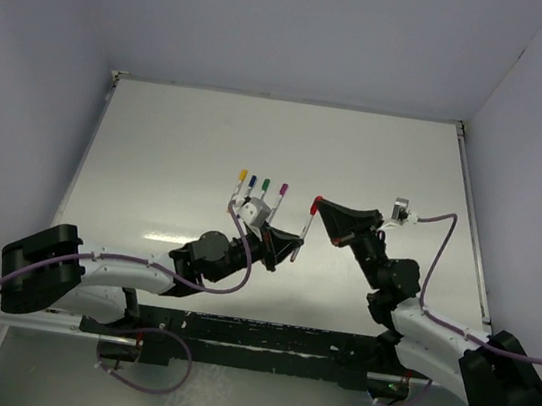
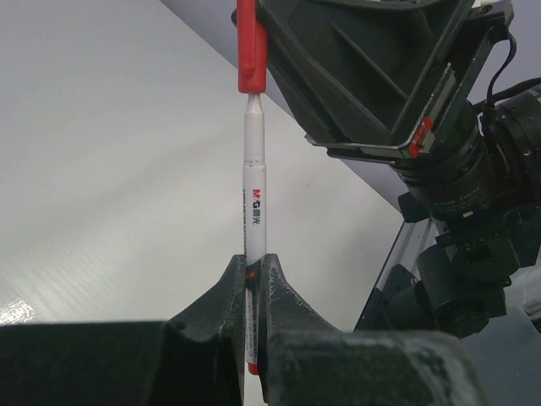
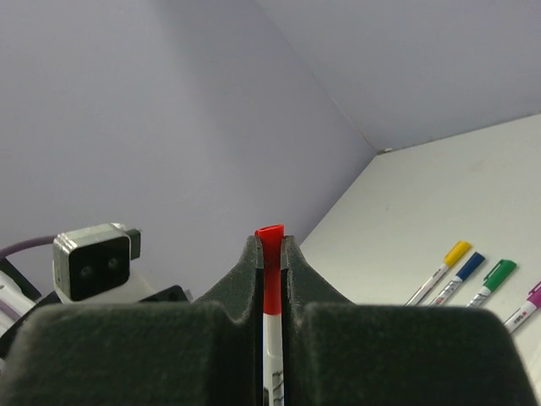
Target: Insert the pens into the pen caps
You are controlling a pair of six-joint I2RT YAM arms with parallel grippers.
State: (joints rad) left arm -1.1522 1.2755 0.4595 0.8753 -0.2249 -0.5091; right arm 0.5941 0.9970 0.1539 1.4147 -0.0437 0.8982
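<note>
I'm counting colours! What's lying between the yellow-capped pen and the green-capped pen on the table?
The blue-capped pen lies there, beside the yellow-capped pen and the green-capped pen. The right wrist view shows it best.

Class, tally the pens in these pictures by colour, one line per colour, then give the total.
yellow pen: 1
blue pen: 1
green pen: 1
purple pen: 1
red pen, its tip at the red cap: 1
Total: 5 pens
</note>
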